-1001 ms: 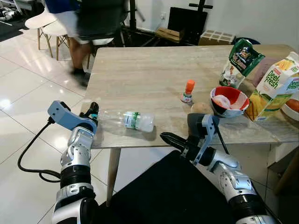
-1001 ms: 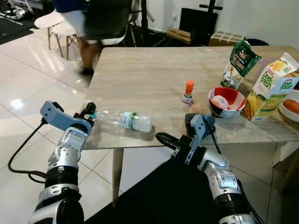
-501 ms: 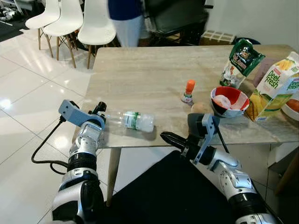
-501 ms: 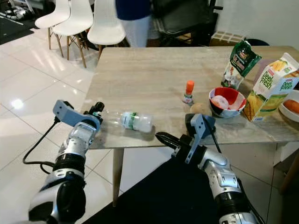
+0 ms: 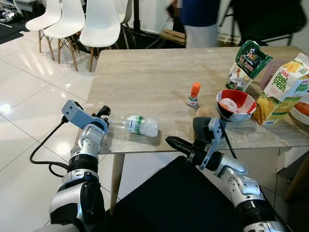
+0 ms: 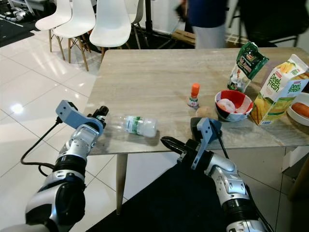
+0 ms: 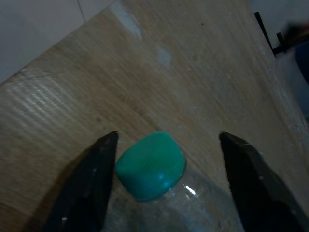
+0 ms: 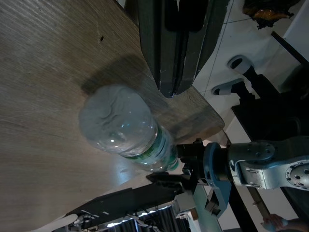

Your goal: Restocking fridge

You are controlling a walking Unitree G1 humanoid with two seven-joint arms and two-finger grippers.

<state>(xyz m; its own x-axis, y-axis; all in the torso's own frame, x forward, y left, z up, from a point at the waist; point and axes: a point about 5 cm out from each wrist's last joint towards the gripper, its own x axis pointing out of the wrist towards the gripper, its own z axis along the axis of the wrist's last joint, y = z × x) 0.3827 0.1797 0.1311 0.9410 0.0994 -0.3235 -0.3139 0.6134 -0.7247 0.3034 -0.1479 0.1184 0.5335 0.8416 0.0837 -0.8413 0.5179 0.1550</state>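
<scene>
Your head cameras look down and forward over the pale wood-grain desk [image 5: 154, 82]. Your left wrist camera sits close behind the clear plastic bottle's green cap [image 7: 150, 166]; your right wrist camera faces that bottle's base [image 8: 118, 120] from the desk's near edge.

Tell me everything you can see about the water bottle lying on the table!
The water bottle is clear plastic, with a green and white label around its middle and a green cap. It lies on its side near the front edge of the wooden table, cap end toward the robot's left. It looks empty or nearly so. The left gripper is open, one black finger on each side of the cap, not yet squeezing it.
</scene>
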